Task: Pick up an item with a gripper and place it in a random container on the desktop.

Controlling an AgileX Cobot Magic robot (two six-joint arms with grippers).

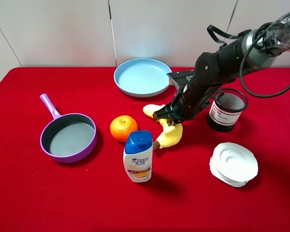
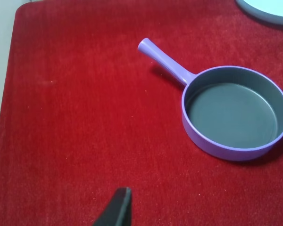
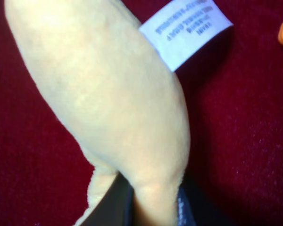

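The pale-yellow toy banana [image 1: 171, 136] lies on the red cloth [image 1: 29, 193] between the orange and the mesh cup. My right gripper [image 1: 168, 117] is down on its middle, and the banana bends to either side of it. In the right wrist view the banana [image 3: 108, 94] fills the frame with a white label, and its narrow part sits pinched between the dark fingers [image 3: 114, 203]. The light-blue plate [image 1: 142, 76] stands empty at the back, just beyond the right arm. Of my left gripper only one black fingertip [image 2: 119, 209] shows, above bare cloth.
A purple frying pan [image 1: 68, 137] sits at the left, also in the left wrist view [image 2: 236, 115]. An orange [image 1: 123, 127] and a shampoo bottle [image 1: 138, 157] stand close beside the banana. A black mesh cup [image 1: 227, 109] and a white ridged object [image 1: 233, 164] are at the right.
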